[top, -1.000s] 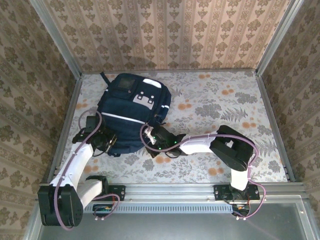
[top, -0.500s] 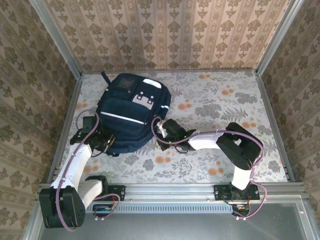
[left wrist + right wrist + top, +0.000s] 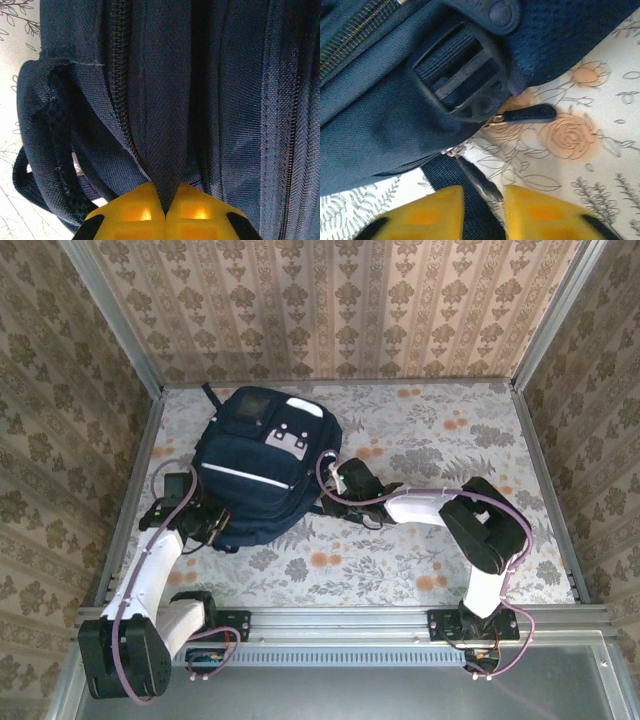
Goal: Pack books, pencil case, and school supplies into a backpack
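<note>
1. the backpack [image 3: 262, 465] lies flat on the flowered table [image 3: 450, 440], front face up, with its white-grey patch [image 3: 290, 440] toward its far end and a thin white stripe [image 3: 245, 475] across its middle.
2. the left gripper [image 3: 207, 525] sits at the backpack's near left corner, up against the fabric.
3. in the left wrist view its yellow fingers [image 3: 132, 212] are clenched together on a fold of the backpack's navy cloth, and the fold rises straight out from between them.
4. a zipper line [image 3: 120, 75] runs along the left of that pinched fold, and a padded strap [image 3: 42, 150] curves round the backpack's edge further left.
5. the right gripper [image 3: 340, 480] is at the backpack's right side, about halfway along it.
6. in the right wrist view its fingers [image 3: 445, 210] stand apart, released, with a gap between them.
7. a thin zipper pull [image 3: 477, 181] hanging off the backpack's edge lies in that gap, and a black webbing strap [image 3: 445, 175] passes under it.
8. a black buckle [image 3: 457, 82] sits on the backpack just above the pull.
9. a second dark pull tab [image 3: 527, 113] lies on the table just beside the backpack's edge.
</note>
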Robot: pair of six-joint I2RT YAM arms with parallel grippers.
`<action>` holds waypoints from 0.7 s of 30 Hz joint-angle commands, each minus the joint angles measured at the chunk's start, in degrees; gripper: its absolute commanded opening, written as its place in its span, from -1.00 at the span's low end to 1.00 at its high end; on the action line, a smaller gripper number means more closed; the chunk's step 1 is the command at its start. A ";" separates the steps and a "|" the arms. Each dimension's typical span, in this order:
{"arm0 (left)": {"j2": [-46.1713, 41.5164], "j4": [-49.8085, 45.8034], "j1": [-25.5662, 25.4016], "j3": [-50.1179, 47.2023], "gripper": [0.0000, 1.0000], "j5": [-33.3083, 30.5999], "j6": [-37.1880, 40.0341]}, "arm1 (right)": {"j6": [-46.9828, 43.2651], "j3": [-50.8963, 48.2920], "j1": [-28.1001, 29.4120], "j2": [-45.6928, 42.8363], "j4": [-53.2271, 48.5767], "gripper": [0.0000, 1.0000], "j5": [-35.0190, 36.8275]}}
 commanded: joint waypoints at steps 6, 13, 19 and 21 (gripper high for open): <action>4.86 9.53 -12.07 -0.59 -1.00 0.89 -2.19 | 2.04 -5.48 -0.33 -9.45 -3.55 -0.03 2.89; 15.50 11.36 -28.77 8.13 -1.00 0.91 1.15 | 2.10 -11.25 -0.67 -25.36 -8.52 0.09 18.19; 21.43 8.87 -39.09 14.58 -1.00 1.85 7.32 | 1.08 -14.52 -1.63 -35.10 -8.18 0.16 22.19; 23.19 7.21 -41.64 16.09 -1.00 3.32 8.79 | 0.46 -15.74 -2.08 -37.29 -7.24 0.16 21.49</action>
